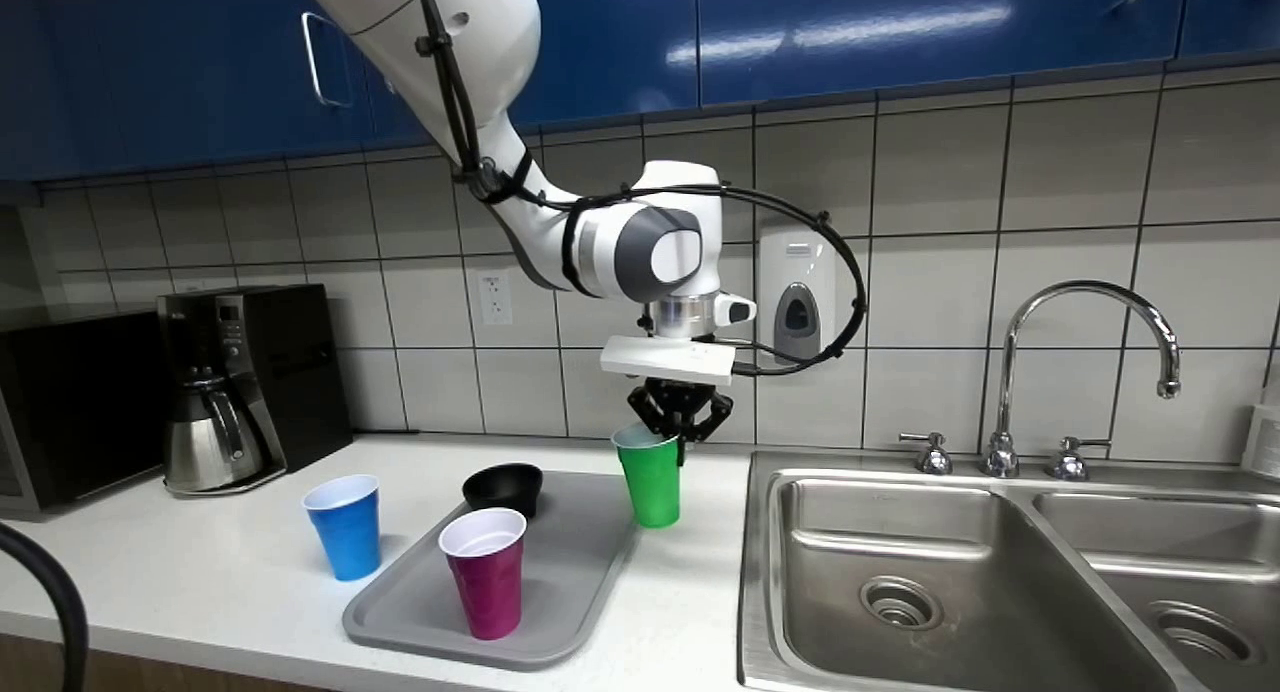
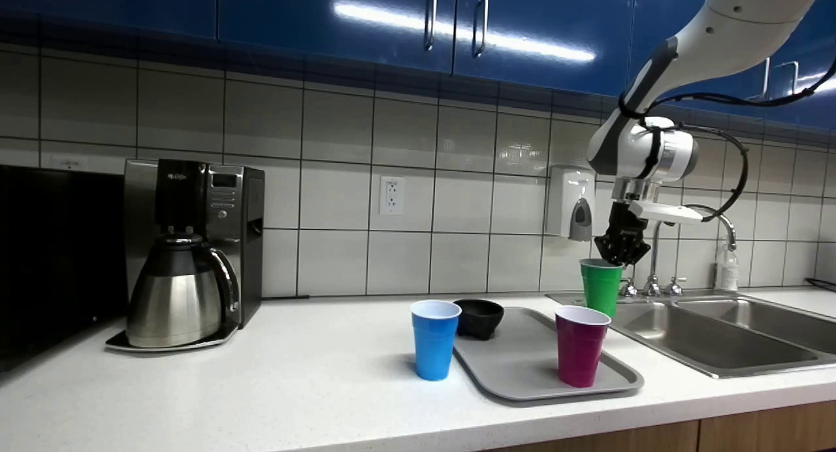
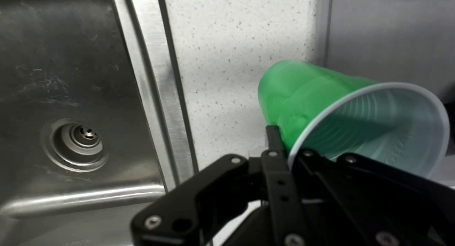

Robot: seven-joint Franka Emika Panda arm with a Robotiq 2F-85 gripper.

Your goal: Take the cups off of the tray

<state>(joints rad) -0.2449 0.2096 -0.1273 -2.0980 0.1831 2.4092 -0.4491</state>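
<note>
Where the gripper (image 1: 677,440) hangs: over the bench (image 2: 339,373) between the tray (image 1: 590,544) and the sink (image 1: 760,572), toward the bench's back edge.
Fingers (image 3: 274,137): drawn nearly together, one lying along the outside of the green cup (image 1: 651,482), the other reaching into its mouth, with the cup's wall pinched between them; the inner tip is too dark to make out.
Green cup: mouth up, beyond the tray's rim on the sink side; in the wrist view its base shows against bare bench and its mouth partly against the tray. Whether the base touches the bench I cannot tell.
Magenta cup (image 2: 580,354): upright on the tray, on the part toward the bench's front edge.
Black cup (image 2: 479,321): short and wide, on the tray at its corner toward the bench's back edge and away from the sink.
Blue cup (image 2: 434,344): upright on the bench itself, just beside the tray on the side away from the sink, nearer the front edge than the back.
Tray: flat, grey, its front end close to the bench's front edge.
Sink: steel, set into the bench, its back rim along the back edge.
Coffee pot (image 2: 175,308): on the base of the coffee maker (image 2: 225,228) by the back edge, well apart from the cups.
</note>
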